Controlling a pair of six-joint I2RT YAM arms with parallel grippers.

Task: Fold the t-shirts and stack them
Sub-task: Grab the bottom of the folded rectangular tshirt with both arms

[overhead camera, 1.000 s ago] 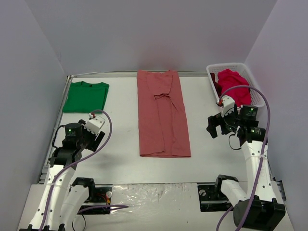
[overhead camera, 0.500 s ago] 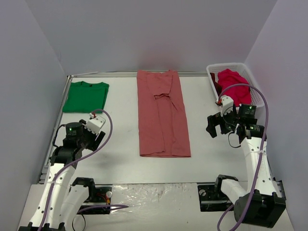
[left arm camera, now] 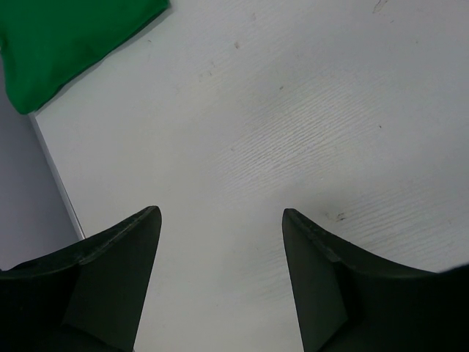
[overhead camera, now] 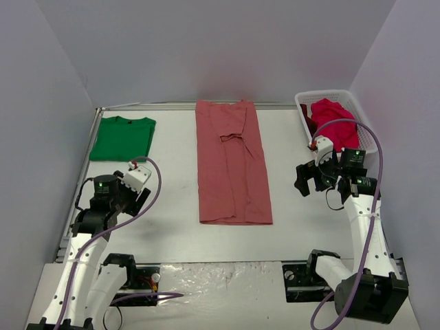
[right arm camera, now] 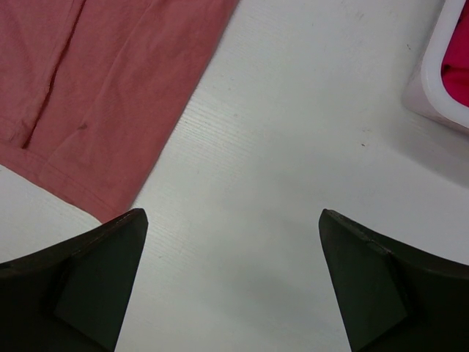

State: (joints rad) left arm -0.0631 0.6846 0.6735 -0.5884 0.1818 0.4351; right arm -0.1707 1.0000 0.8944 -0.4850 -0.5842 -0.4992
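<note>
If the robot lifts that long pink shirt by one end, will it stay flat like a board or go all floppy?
Probably floppy: the salmon-pink cotton t-shirt lies limp, with soft creases, so it would likely droop. Its folded-in layers might fall open when lifted. Pushed, it would likely bunch up rather than slide.

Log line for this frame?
left gripper: open, empty | right gripper: open, empty | pink t-shirt: folded lengthwise, centre | green t-shirt: folded, far left

The white table (overhead camera: 172,196) carries a green t-shirt (overhead camera: 122,137), a salmon-pink t-shirt (overhead camera: 232,165) and a white basket (overhead camera: 326,94).
</note>
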